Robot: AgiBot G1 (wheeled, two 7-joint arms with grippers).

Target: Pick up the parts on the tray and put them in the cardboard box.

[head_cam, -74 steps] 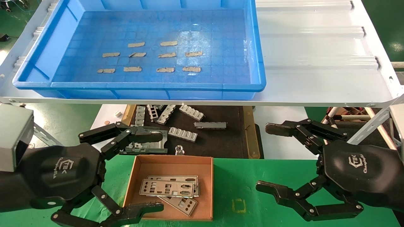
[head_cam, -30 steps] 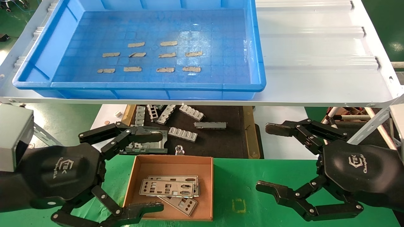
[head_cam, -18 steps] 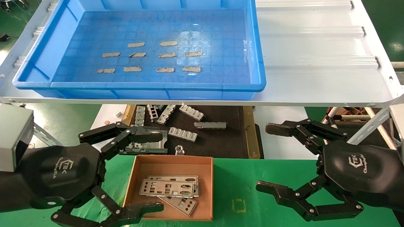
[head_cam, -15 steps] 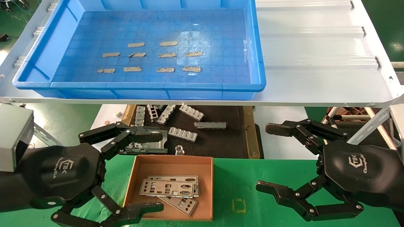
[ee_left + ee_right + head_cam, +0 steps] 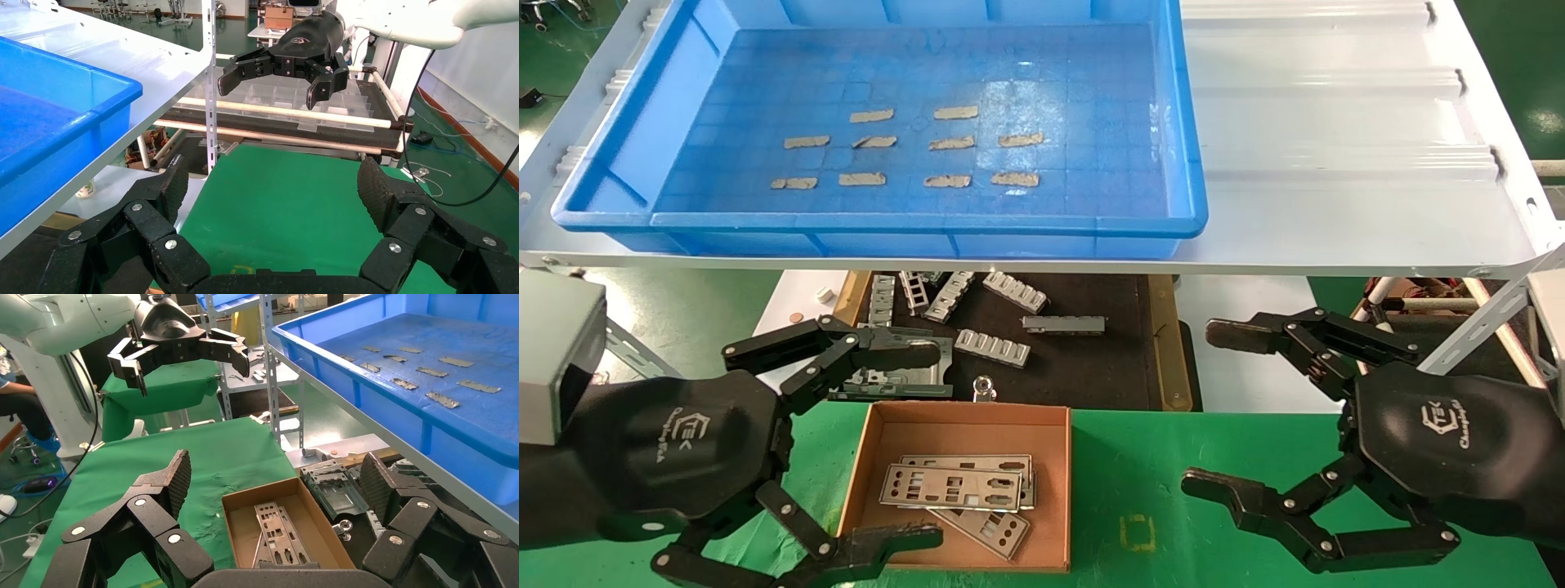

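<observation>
The blue tray (image 5: 928,224) sits on the white shelf, holding only tan strips (image 5: 862,178) on its floor; no parts lie in it. Three silver-grey parts (image 5: 952,487) lie stacked in the brown cardboard box (image 5: 1054,425) on the green table; they also show in the right wrist view (image 5: 275,530) inside the box (image 5: 242,539). My left gripper (image 5: 915,445) is open and empty just left of the box. My right gripper (image 5: 1214,412) is open and empty, right of the box above the green cloth. The tray also shows in the right wrist view (image 5: 428,425).
Below the shelf, a black mat (image 5: 1083,367) with wooden edges holds ribbed grey slotted bars (image 5: 993,347) and a grey metal bracket (image 5: 903,380). The white shelf (image 5: 1336,163) overhangs behind both grippers. Green cloth (image 5: 1140,465) lies right of the box.
</observation>
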